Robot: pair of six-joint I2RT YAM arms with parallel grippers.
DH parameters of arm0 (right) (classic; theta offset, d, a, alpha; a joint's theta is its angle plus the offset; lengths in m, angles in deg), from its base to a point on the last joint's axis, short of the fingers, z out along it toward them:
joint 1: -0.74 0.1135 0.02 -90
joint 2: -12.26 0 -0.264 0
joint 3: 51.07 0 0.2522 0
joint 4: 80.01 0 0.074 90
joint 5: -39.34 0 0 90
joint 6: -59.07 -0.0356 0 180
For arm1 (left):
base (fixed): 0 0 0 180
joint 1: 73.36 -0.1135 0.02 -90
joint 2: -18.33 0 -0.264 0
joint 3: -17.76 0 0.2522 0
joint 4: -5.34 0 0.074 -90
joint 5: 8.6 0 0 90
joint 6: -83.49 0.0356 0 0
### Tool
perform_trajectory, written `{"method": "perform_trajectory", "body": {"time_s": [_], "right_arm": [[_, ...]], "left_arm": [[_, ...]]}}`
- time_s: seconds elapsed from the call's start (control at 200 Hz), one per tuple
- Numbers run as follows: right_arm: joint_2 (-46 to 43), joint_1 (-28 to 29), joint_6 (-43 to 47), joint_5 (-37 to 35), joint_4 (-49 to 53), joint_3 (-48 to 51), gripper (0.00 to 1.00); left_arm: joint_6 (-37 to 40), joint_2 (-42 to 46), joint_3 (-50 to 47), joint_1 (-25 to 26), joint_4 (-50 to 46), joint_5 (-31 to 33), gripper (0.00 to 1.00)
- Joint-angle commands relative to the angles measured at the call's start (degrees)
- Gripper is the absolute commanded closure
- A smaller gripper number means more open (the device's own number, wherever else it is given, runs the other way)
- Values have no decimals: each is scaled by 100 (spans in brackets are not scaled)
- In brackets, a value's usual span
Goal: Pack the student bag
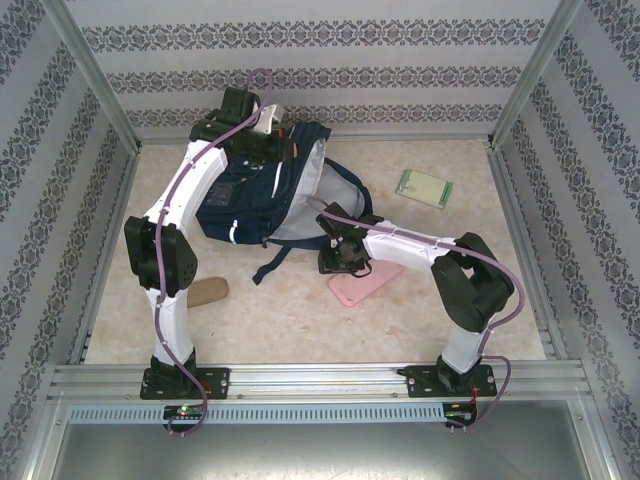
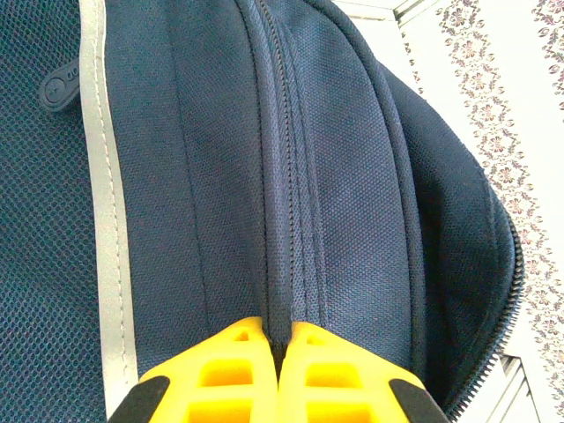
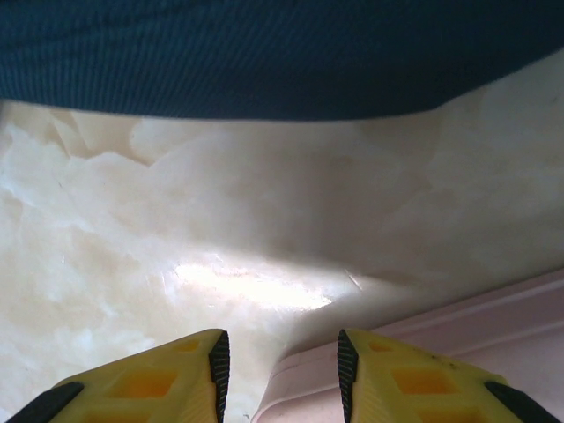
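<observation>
Grip: left end effector (image 2: 278, 339) pinches student bag (image 1: 255, 195) seam; right end effector (image 3: 280, 357), spread over pink pencil case (image 1: 365, 283) edge, should drop lower before closing.

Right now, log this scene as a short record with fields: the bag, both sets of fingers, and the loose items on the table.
student bag: navy, lying on the table, mouth open, pale lining showing
left fingers: shut, pinching a fold of bag fabric along a zipper
right fingers: apart, low over the pink case's edge, gripping nothing
pink case: flat on the table, outside the bag
green pad: far right, outside the bag
brown item: beside the left arm, kind unclear
</observation>
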Motion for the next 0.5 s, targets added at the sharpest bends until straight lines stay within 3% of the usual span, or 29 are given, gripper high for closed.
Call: {"method": "perform_trajectory", "body": {"time_s": [0.0, 0.27, 0.495], "right_arm": [[-332, 38, -191, 10, 130, 464, 60], [-1281, -191, -218, -352, 425, 1597, 59], [-2024, -356, -205, -489, 640, 1774, 58]], "left_arm": [[132, 293, -51, -16, 290, 14, 100], [45, 200, -13, -12, 382, -80, 100], [35, 164, 33, -16, 360, -117, 100]]}}
